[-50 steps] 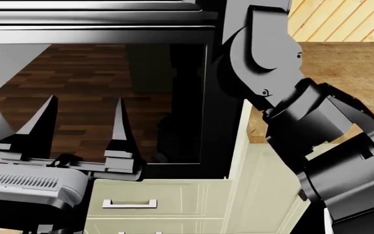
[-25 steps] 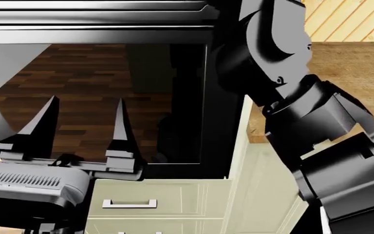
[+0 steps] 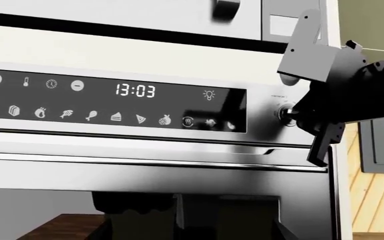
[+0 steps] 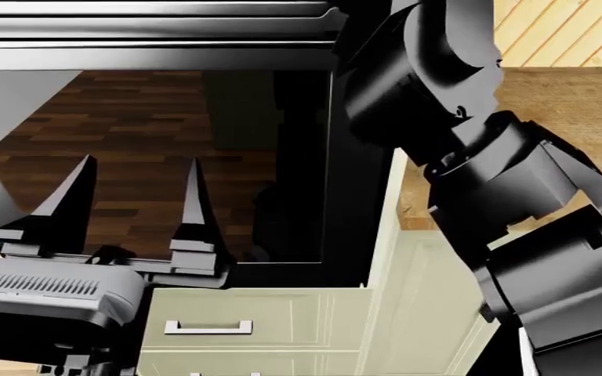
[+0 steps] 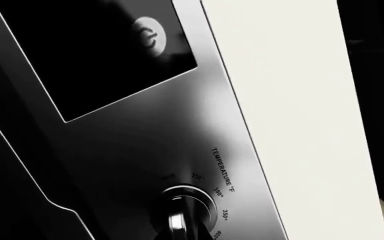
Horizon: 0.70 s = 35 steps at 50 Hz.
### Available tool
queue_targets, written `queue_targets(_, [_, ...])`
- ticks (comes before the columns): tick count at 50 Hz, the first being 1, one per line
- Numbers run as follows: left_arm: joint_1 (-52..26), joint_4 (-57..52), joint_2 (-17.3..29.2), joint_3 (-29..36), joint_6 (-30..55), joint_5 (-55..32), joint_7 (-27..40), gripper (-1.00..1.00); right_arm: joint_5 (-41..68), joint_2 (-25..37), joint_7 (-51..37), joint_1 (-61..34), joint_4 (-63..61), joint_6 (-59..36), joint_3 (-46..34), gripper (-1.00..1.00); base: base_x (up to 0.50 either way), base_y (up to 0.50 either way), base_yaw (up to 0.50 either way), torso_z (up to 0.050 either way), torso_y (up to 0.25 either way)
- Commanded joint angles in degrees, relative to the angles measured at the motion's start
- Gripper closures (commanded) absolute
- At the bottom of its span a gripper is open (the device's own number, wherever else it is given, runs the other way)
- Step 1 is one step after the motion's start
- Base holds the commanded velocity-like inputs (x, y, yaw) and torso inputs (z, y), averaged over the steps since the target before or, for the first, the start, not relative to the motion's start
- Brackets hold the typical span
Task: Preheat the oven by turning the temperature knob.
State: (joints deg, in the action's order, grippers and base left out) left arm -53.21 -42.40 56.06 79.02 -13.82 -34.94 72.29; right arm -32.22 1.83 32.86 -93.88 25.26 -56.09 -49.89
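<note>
The oven [image 4: 154, 133] fills the head view with its dark glass door and its bar handle [image 4: 154, 31] above. My left gripper [image 4: 135, 159] is open and empty in front of the glass. My right arm [image 4: 469, 157] reaches up out of that view. In the left wrist view my right gripper [image 3: 297, 117] is at the temperature knob [image 3: 287, 114], right of the lit display [image 3: 135, 90], with its fingers nearly closed on the knob. The right wrist view shows the knob [image 5: 182, 212] close up under the "TEMPERATURE °F" marking.
Pale cream drawers [image 4: 270, 345] with a small silver handle [image 4: 209, 327] sit under the oven. A cream cabinet side [image 4: 426, 298] stands right of it. A wooden countertop shows behind my right arm. The oven's long bar handle [image 3: 145, 162] runs below the control panel.
My right arm has swung up and to the left along the oven's right edge. My left gripper has stayed put, still open.
</note>
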Motion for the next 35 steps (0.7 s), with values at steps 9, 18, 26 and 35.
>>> queue_targets(9, [0.3, 0.14, -0.22, -0.36, 0.3, 0.06, -0.29, -1.0, 10.47, -1.56, -7.69, -0.6, -1.26, -2.86, 4.9, 1.0, 0.0, 0.0, 0.0, 0.0, 0.0])
queue_targets(18, [0.51, 0.02, -0.51, -0.35, 0.78, 0.2, -0.29, -1.0, 15.53, -0.49, -12.93, 1.4, -4.59, -4.89, 9.24, 1.0, 0.0, 0.0, 0.0, 0.0, 0.0])
queue_targets(26, [0.76, -0.02, -0.85, -0.28, 1.24, 0.42, -0.3, -1.0, 17.44, -0.17, -14.97, 2.79, -7.4, -6.33, 12.67, 1.0, 0.0, 0.0, 0.0, 0.0, 0.0])
queue_targets(35, [0.94, -0.01, -1.07, -0.34, 1.5, 0.48, -0.44, -1.0, 20.16, -0.37, -17.87, 3.64, -9.76, -7.47, 17.97, 1.0, 0.0, 0.0, 0.0, 0.0, 0.002])
